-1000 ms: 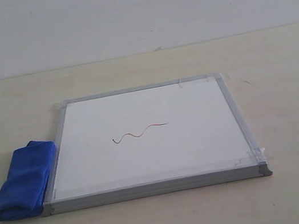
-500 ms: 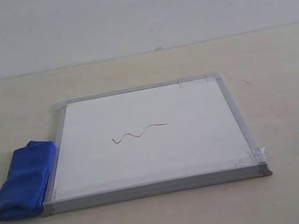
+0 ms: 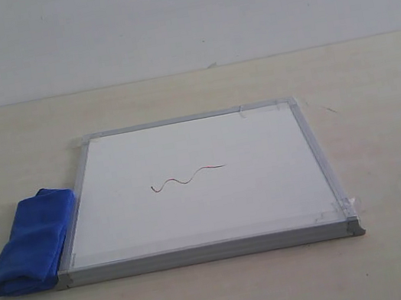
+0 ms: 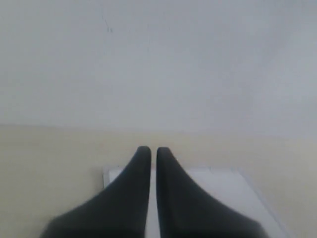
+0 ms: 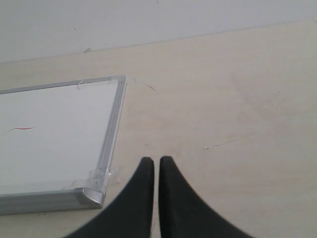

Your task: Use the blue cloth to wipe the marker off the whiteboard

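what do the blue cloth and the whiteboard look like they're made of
Blue cloth: soft fuzzy fabric, probably microfibre, matte, judging by its plump rolled folds. Whiteboard: smooth white panel; its frame looks like silver-grey metal, perhaps aluminium, with grey plastic-looking corners.

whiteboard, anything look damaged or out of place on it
Nothing damaged or spilled. The whiteboard lies flat, with a short reddish marker squiggle near its middle. Crinkled clear tape bits stick out at its near right corner. The blue cloth sits bunched beside its left edge.
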